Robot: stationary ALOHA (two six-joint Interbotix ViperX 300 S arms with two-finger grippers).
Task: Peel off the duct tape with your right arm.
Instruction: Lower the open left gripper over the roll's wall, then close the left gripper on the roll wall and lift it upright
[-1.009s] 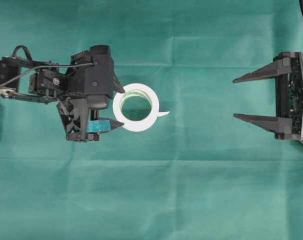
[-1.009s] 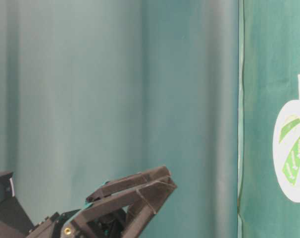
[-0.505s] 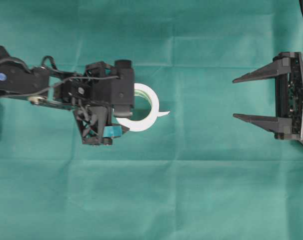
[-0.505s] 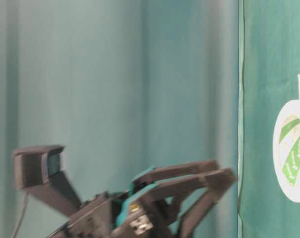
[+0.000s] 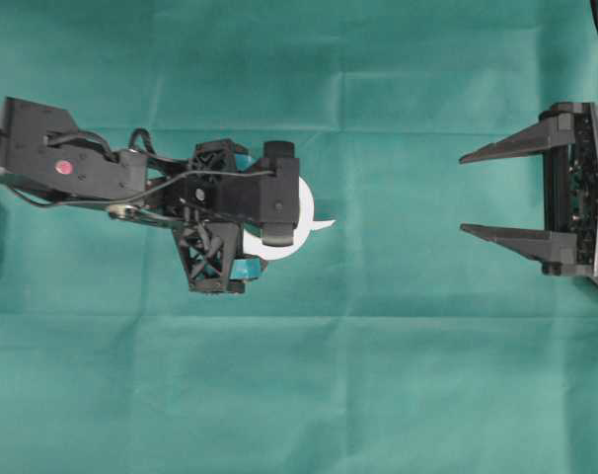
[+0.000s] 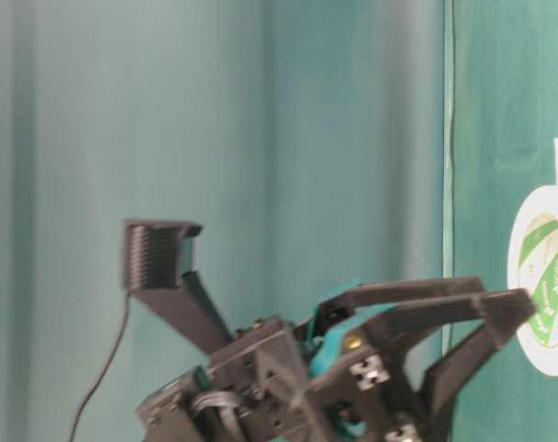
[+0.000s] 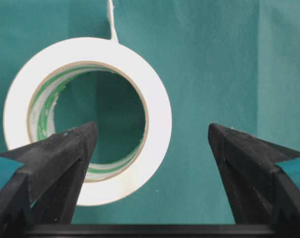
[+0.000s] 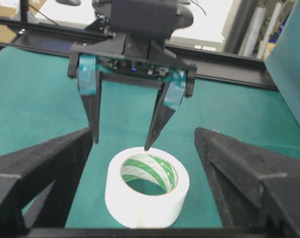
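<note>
Our left fingers (image 8: 96, 111) hang spread above the tape (image 8: 147, 195), one over its rim. Our right fingers (image 5: 496, 193) wait spread, well apart; next we pin the roll.

Green-draped work surface in a bright room

A teal-green cloth (image 5: 398, 375) covers the table, with faint fold creases crossing it. A black rail (image 8: 229, 69) borders its far edge. Beyond it, a computer mouse and cables lie on a white desktop, and a green panel (image 8: 293, 64) stands at one side.
</note>
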